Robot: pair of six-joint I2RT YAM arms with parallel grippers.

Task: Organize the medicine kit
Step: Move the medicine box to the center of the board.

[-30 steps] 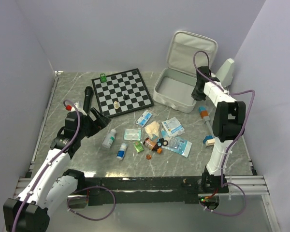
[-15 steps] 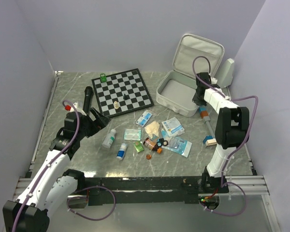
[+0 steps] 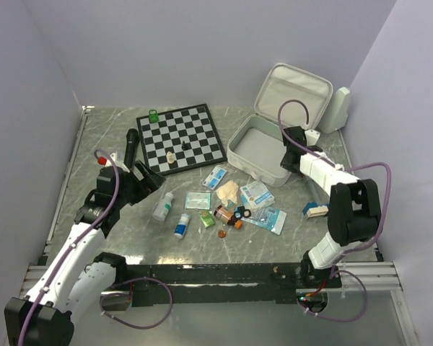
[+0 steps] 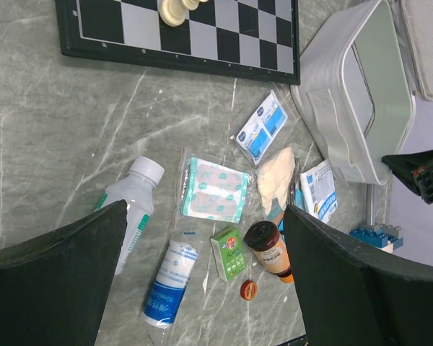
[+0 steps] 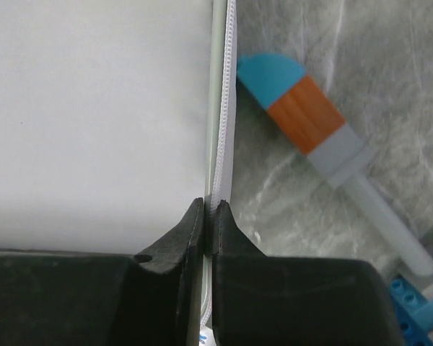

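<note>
Where right pincer (image 5: 209, 209) bites, medicine kit (image 3: 254, 154) rim sits clamped

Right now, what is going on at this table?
The right gripper has its jaws shut on the rim of the open medicine kit, which looks empty inside. The left gripper hangs with jaws open near the loose bottles and packets lying on the table. Nothing is packed yet.
</note>
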